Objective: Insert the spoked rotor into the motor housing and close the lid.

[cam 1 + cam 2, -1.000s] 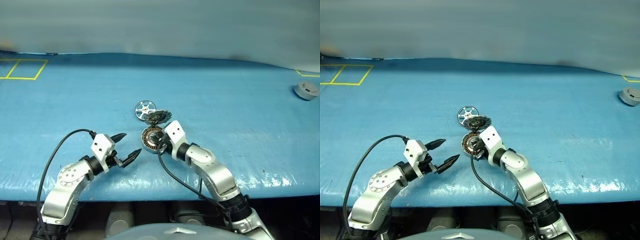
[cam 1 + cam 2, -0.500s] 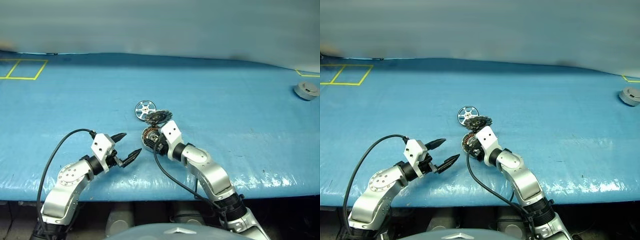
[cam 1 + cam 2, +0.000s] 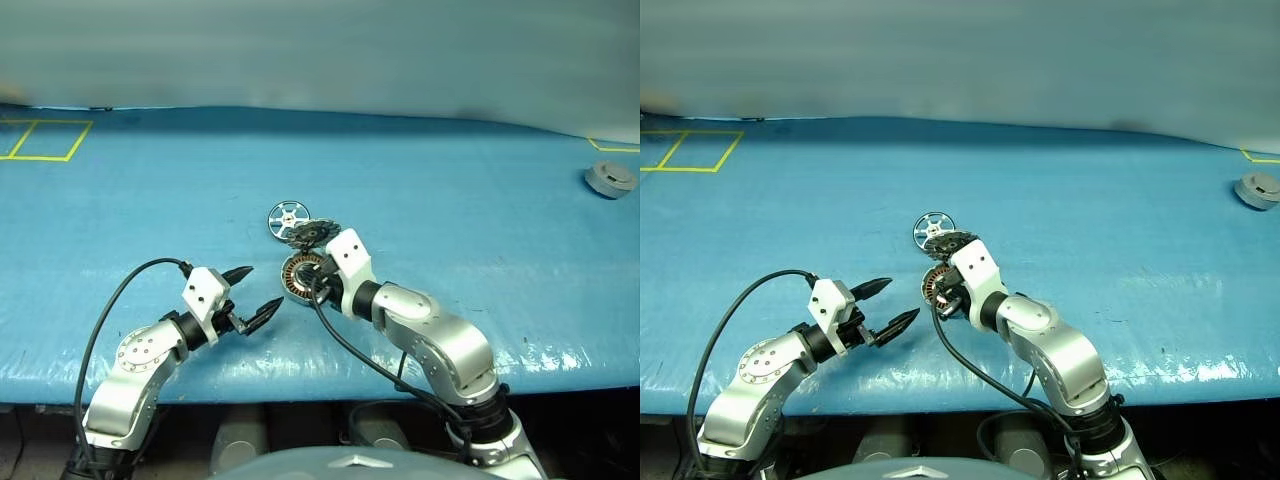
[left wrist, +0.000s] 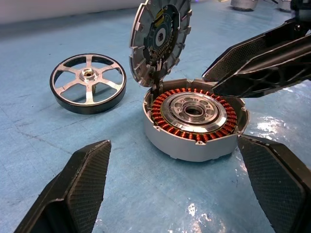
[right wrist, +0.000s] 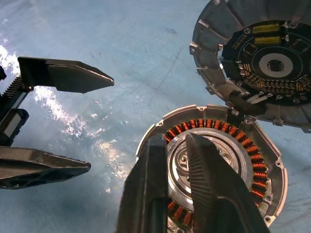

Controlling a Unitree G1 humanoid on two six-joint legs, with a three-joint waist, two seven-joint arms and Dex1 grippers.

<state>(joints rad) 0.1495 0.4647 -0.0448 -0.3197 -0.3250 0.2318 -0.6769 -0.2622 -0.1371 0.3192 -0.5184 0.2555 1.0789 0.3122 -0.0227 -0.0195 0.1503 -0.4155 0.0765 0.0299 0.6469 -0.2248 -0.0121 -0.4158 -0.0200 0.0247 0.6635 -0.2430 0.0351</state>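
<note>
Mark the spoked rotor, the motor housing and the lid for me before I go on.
spoked rotor (image 4: 88,74), left wrist view, on its round hub.
motor housing (image 4: 193,111), left wrist view, on the silver centre inside the copper windings.
lid (image 4: 160,36), left wrist view, on the dark middle of its inner face.

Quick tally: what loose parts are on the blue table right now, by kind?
Spoked rotor: 1
Motor housing with hinged lid standing open: 1
Small grey round part at the far right edge: 1
Total: 3
</note>
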